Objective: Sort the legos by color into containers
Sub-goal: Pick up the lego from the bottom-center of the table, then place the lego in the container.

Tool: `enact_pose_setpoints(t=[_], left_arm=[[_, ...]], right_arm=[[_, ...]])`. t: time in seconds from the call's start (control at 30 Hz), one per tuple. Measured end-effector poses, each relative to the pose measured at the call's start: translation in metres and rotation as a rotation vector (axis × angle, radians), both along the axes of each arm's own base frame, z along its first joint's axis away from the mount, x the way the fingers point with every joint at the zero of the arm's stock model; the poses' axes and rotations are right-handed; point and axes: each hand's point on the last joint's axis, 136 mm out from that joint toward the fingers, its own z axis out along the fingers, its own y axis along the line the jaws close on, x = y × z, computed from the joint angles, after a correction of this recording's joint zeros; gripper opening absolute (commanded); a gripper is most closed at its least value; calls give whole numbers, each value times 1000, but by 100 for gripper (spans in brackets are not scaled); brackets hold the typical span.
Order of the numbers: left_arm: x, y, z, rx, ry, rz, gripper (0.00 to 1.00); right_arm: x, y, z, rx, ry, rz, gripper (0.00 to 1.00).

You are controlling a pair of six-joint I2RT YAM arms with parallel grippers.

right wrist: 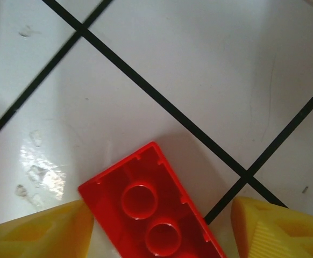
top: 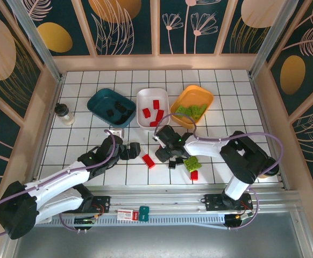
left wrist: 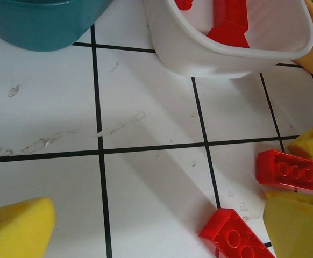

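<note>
Three tubs stand at the back: the teal tub (top: 100, 99) holds black legos (top: 116, 112), the white tub (top: 146, 97) (left wrist: 237, 56) holds red legos (top: 156, 113), and the orange tub (top: 206, 97) holds green legos (top: 191, 111). Loose on the tiles are a red brick (top: 149, 160) (left wrist: 234, 235), a second red brick (top: 194, 174), a green cluster (top: 191, 163) and a black brick (top: 172, 164). My right gripper (top: 163, 153) (right wrist: 162, 228) stands open low over an upturned red brick (right wrist: 156, 215) (left wrist: 289, 171), which lies between its fingers. My left gripper (top: 136, 149) (left wrist: 156, 228) is open and holds nothing.
A small black-lidded jar (top: 65, 114) stands left of the teal tub. A red-and-white card (top: 125, 214) lies on the front rail. The two grippers are close together in the middle of the tiled table (top: 92, 80). Wooden walls enclose it.
</note>
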Motion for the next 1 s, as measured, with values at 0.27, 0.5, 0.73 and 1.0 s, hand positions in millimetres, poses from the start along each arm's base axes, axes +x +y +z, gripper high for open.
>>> enact_pose_setpoints(t=[0.27, 0.5, 0.73, 1.0], left_arm=[[2, -4, 9, -12, -9, -10, 99], [1, -7, 8, 1, 0, -36, 99], [1, -7, 4, 16, 15, -38, 99], [4, -10, 5, 30, 19, -47, 99]], right_arm=[[16, 1, 4, 61, 15, -32, 18], [22, 22, 49, 271, -10, -21, 13], [85, 49, 135, 493, -193, -122, 13], [186, 60, 117, 468, -236, -338, 17]])
